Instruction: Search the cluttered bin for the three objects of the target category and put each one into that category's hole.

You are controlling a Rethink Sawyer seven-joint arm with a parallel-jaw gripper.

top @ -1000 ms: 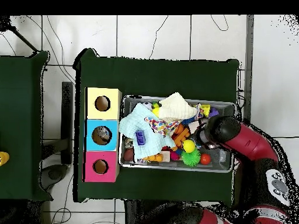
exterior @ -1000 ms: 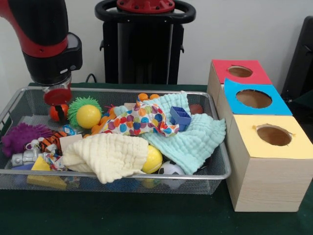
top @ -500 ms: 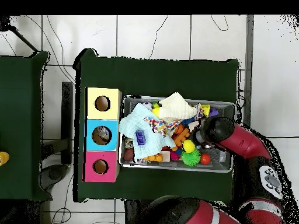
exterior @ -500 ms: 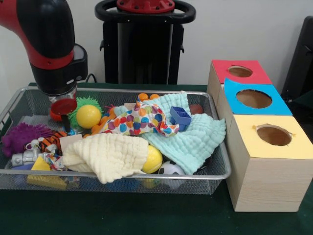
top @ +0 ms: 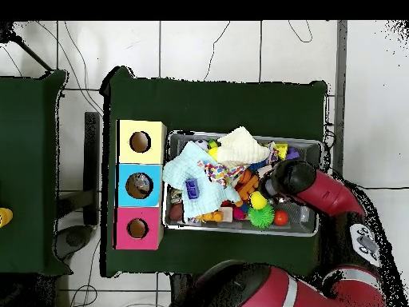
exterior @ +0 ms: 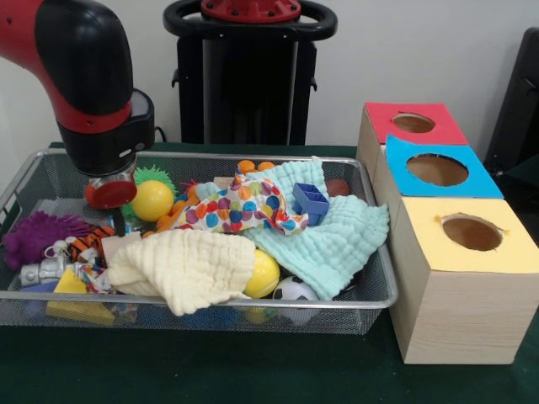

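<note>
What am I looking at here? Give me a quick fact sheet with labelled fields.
Container: wire mesh bin on a dark green table
Contents: cream cloth, mint cloth, polka-dot cloth, yellow balls, purple fuzzy toy, small blue block
Boxes: wooden, tops red, blue, yellow, each with a round hole
Robot: red and black arm lowered over the bin's end farthest from the boxes
Gripper: state unclear

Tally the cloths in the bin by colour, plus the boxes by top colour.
Pale yellow cloth: 1
Mint green cloth: 1
Polka-dot cloth: 1
Red-topped box: 1
Blue-topped box: 1
Yellow-topped box: 1
Total: 3 cloths, 3 boxes, 6 items.
</note>
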